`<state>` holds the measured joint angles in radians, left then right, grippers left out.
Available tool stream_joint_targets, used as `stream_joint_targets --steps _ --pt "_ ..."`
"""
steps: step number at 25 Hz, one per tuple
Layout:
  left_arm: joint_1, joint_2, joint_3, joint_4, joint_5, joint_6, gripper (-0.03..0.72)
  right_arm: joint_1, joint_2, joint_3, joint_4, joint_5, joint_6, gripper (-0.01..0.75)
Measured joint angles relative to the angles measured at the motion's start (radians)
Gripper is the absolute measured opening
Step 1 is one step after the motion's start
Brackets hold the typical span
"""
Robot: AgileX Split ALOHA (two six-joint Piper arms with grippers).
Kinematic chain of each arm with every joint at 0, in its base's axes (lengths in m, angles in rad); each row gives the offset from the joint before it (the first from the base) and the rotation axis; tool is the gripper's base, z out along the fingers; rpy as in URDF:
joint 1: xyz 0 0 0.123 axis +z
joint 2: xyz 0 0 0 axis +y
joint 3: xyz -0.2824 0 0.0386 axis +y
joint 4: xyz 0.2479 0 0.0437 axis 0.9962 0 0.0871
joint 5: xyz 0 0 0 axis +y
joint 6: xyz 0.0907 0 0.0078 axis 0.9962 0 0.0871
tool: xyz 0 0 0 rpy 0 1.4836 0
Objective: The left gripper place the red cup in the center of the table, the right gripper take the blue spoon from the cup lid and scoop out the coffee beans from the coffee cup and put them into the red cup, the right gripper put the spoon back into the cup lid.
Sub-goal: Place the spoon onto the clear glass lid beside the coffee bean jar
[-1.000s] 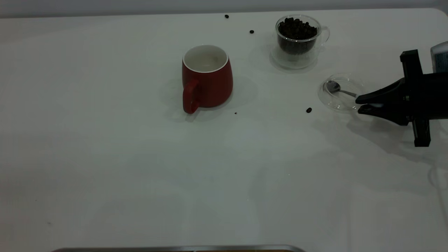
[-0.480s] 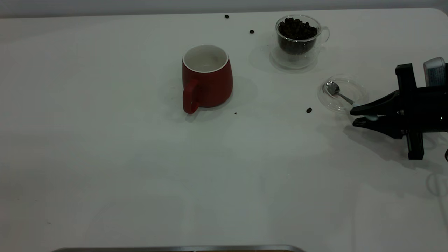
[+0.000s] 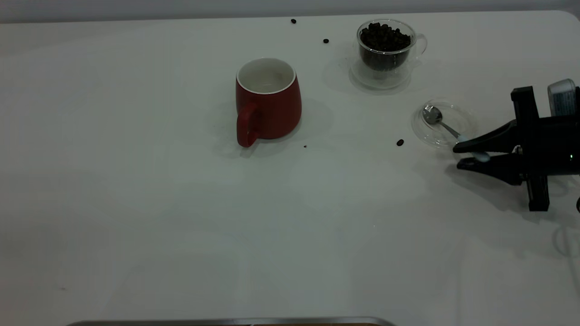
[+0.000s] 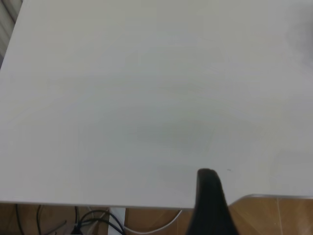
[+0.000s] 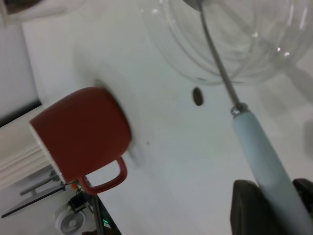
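Observation:
The red cup (image 3: 268,102) (image 5: 80,132) stands upright near the middle of the table (image 3: 181,217), handle toward the near edge. At the back right, the clear coffee cup (image 3: 385,54) holds coffee beans (image 3: 384,38). The cup lid (image 3: 446,129) (image 5: 244,44) lies in front of it. The blue spoon (image 3: 432,115) (image 5: 264,156) rests its bowl in the lid, and its pale handle runs out over the rim. My right gripper (image 3: 456,155) (image 5: 276,205) is opening around that handle, low over the table. My left gripper (image 4: 210,200) shows only as a black tip at the table's edge.
Loose beans lie on the table: one (image 3: 400,142) (image 5: 197,96) left of the lid, two (image 3: 326,41) (image 3: 293,21) near the back edge. A metal rim (image 3: 226,322) borders the near edge. The table rounds off at its back right corner.
My right gripper came down toward the near edge and slightly left. The spoon's handle swung with it while the bowl stayed in the lid.

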<state>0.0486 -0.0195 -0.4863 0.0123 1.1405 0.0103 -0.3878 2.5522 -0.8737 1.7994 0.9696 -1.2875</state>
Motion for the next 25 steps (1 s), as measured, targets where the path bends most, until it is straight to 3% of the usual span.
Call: stream_joint_targets --steps 6,19,25 --pt "0.0 0.0 0.0 0.0 0.0 0.0 0.593 0.0 0.007 0.0 0.0 -0.018 0.008 0.313" --pt "0.0 0.0 0.0 0.0 0.0 0.0 0.593 0.0 0.007 0.0 0.0 0.044 -0.001 0.338" --pt "0.0 0.0 0.0 0.0 0.0 0.0 0.593 0.0 -0.022 0.0 0.0 0.039 -0.012 0.43"
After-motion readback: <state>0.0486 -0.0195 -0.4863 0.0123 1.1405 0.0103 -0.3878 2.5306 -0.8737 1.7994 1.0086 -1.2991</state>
